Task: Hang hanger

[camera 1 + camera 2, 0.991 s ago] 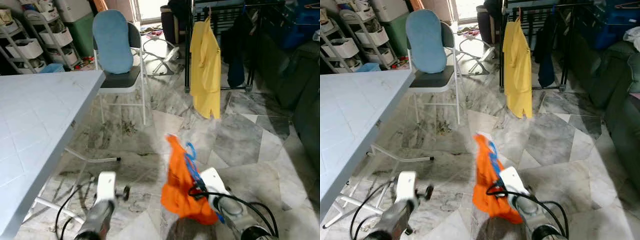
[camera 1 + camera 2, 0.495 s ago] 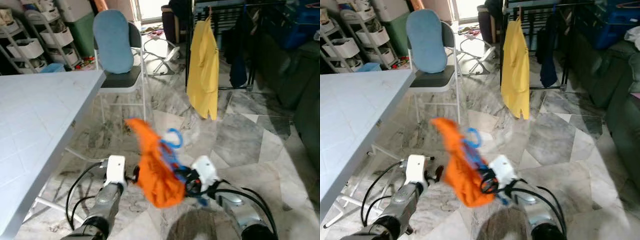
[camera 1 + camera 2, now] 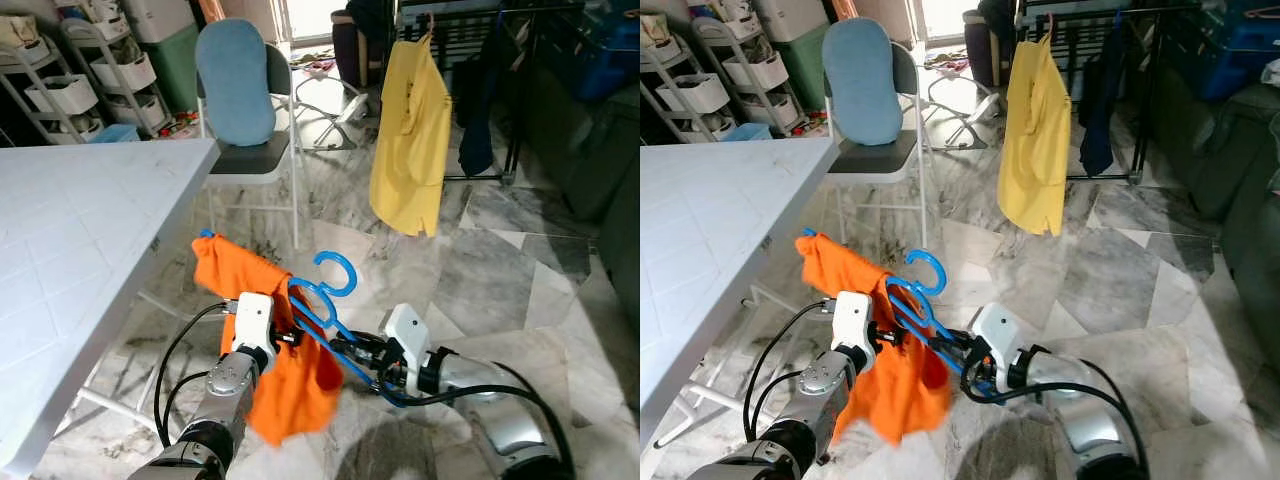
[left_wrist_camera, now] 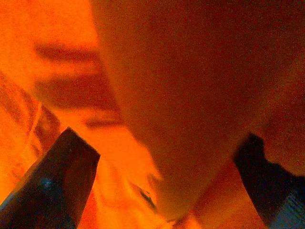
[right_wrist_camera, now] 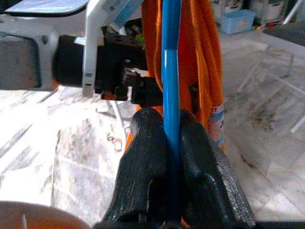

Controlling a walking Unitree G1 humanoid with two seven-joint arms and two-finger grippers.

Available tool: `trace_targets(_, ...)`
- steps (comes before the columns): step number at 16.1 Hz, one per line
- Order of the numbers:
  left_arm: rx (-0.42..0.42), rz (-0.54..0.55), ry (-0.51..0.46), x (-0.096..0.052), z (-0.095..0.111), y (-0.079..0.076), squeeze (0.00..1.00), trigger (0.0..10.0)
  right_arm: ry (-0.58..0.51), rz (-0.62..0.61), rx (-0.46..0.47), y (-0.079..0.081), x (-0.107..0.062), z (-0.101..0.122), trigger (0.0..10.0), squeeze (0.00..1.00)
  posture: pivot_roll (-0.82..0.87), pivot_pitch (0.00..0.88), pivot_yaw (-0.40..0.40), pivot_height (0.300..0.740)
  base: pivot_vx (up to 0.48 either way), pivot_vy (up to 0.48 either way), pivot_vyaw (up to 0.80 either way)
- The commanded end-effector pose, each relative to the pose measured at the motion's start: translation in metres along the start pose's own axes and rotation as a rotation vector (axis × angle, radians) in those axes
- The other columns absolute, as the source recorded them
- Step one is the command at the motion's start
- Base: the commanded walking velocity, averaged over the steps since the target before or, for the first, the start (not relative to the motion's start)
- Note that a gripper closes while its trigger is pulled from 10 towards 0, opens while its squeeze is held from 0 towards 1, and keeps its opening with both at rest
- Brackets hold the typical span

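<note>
A blue plastic hanger (image 3: 335, 275) carries an orange shirt (image 3: 285, 395) and is held low over the marble floor, hook up. My right gripper (image 3: 365, 352) is shut on the hanger's blue bar (image 5: 170, 57), its two fingers (image 5: 145, 157) clamped around it. My left gripper (image 3: 285, 335) reaches in from the left, open, and pushes into the orange cloth (image 4: 157, 95); its dark fingertips (image 4: 47, 191) stand wide apart with fabric between them. One hanger tip pokes out of the shirt's raised shoulder (image 3: 205, 237). A black clothes rack (image 3: 470, 20) stands far ahead.
A yellow shirt (image 3: 410, 140) and a dark garment (image 3: 475, 120) hang on the rack. A white table (image 3: 60, 250) stands close on the left, with a folding chair (image 3: 245, 130) behind it. Storage shelves (image 3: 90, 70) are back left, a dark sofa (image 3: 610, 150) right.
My right gripper has swung the hanger and shirt up and to the left. My left arm has risen and pushed its gripper into the cloth, which now spreads out along the hanger.
</note>
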State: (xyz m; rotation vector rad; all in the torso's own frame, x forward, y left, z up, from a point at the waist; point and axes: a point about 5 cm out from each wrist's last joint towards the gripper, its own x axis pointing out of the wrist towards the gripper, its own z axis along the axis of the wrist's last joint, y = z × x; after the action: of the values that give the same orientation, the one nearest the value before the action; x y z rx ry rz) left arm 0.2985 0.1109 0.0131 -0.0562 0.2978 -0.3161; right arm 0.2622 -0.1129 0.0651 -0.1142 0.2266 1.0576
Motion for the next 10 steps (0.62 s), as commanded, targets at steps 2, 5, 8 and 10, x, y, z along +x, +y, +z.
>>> trace_targets(2,0.0,0.023,-0.036,-0.004,0.003,0.013,0.0,0.0,0.009,0.047,0.003,0.01,0.002,0.005,10.0,0.0,-0.2,0.0,0.179,0.74,0.0,0.0,0.0)
trace_targets(5,-0.058,0.077,-0.012,-0.009,-0.003,0.024,0.0,0.0,0.058,0.016,-0.021,0.006,-0.004,-0.002,10.0,0.0,-0.2,0.0,0.183,0.74,0.0,0.0,0.0)
trace_targets(8,-0.098,0.102,-0.005,-0.012,-0.007,0.029,0.0,0.0,0.107,-0.003,-0.045,0.006,-0.006,-0.01,10.0,0.0,-0.21,0.0,0.188,0.74,0.0,0.0,0.0)
trace_targets(10,-0.11,0.102,-0.01,-0.012,-0.006,0.029,0.0,0.0,0.142,-0.026,-0.05,0.005,-0.008,-0.015,10.0,0.0,-0.21,0.0,0.188,0.74,0.0,0.0,0.0)
